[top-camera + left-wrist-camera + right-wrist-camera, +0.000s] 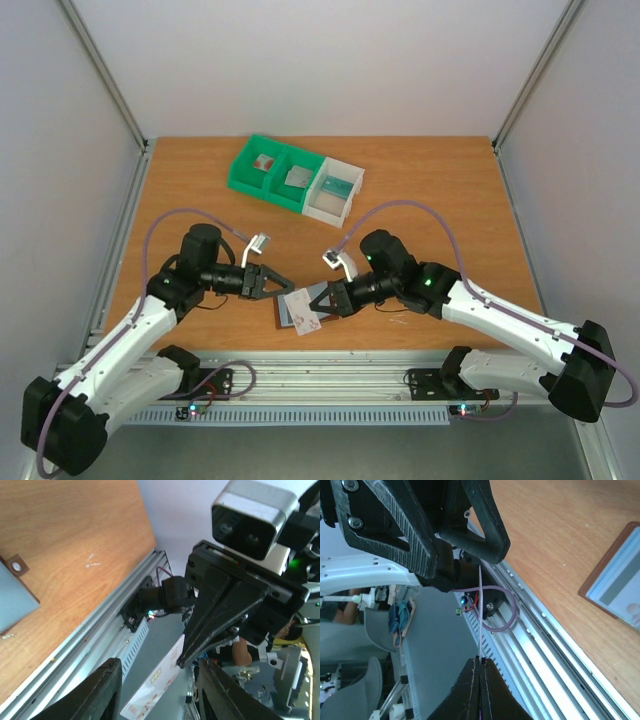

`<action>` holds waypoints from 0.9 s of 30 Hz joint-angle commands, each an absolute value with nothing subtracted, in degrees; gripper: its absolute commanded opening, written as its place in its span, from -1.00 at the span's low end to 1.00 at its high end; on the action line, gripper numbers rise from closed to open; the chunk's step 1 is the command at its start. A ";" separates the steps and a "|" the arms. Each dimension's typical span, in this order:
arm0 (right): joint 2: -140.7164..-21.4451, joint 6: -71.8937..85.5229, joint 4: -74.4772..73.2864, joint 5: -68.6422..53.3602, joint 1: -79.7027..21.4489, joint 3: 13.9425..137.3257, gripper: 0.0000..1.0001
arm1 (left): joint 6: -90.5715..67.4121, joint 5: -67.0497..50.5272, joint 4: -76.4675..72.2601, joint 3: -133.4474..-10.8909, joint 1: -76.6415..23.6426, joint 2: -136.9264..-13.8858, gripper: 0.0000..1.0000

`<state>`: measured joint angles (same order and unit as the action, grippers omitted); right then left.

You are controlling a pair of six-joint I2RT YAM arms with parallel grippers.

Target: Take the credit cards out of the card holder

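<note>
Wallet (291,306) lies open on table (450,200), partly hidden beneath right fingers (465,695) clamped on pale card (155,682), edge-on in their own camera; left fingers (102,690) spread apart nearby.

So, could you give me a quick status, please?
Left tool open. Right tool shut on pale pink-printed card. Brown bifold wallet lies open. No obstruction seen.

Bright, even light from above; soft shadows on the worktop (200,190). The overhead view is sharp; both wrist views are fairly sharp too.
</note>
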<state>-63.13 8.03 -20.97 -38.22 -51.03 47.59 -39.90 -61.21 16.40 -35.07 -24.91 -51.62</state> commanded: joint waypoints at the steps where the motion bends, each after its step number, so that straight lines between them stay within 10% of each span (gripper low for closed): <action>1: -62.18 6.74 -21.76 -42.21 -50.63 49.80 -0.98 | -37.65 -66.62 19.12 -37.08 -25.14 -49.31 -0.15; 18: -60.00 10.17 -16.27 -48.84 -49.62 49.69 -0.98 | -35.33 -67.90 23.79 -38.14 -25.14 -44.95 -0.25; 27: -59.88 10.82 -15.55 -49.06 -49.40 49.27 -0.98 | -35.48 -68.03 23.33 -37.97 -25.14 -44.16 -0.97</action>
